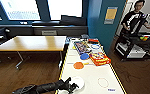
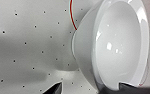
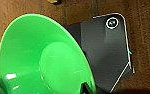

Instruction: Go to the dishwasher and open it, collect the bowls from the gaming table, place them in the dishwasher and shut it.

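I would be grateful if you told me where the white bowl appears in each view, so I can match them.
Head view: white bowl at the near end of the white table top, by the left gripper.
Left wrist view: it is large, on the speckled top.
Right wrist view: a lime green bowl instead, above wooden floor.
Shared landmark: the white table top.

Four bowls are in sight: one white (image 1: 77,82), one orange (image 1: 78,65), one blue (image 1: 84,56), one green (image 3: 41,57). There are two tables (image 1: 101,75) and one person (image 1: 134,17).
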Robot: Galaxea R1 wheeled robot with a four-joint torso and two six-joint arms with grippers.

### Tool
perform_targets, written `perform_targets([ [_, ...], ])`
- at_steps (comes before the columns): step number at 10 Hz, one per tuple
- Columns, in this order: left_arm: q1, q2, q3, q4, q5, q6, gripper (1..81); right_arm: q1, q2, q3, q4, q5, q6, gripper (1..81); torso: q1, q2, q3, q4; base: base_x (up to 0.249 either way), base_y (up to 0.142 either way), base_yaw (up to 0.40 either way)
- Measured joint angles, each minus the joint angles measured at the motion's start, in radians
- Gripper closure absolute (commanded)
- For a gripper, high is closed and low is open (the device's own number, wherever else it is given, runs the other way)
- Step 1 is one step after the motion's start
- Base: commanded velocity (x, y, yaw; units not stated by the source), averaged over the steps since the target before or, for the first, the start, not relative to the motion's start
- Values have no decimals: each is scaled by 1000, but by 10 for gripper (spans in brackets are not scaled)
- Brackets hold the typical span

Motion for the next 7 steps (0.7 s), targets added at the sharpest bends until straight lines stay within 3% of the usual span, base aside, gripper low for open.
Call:
perform_targets([
  [3, 8, 3, -7, 5, -6, 1, 10, 0, 0, 0, 0, 0, 0, 811, 0, 0, 0, 0, 0, 0, 0],
  [4, 20, 3, -8, 15, -21, 2, 811, 0, 0, 0, 0, 0, 0, 811, 0, 0, 0, 0, 0, 0, 0],
  [7, 48, 8, 7, 78, -19, 3, 811, 2, 2, 0, -2, -3, -1, 811, 0, 0, 0, 0, 0, 0, 0],
])
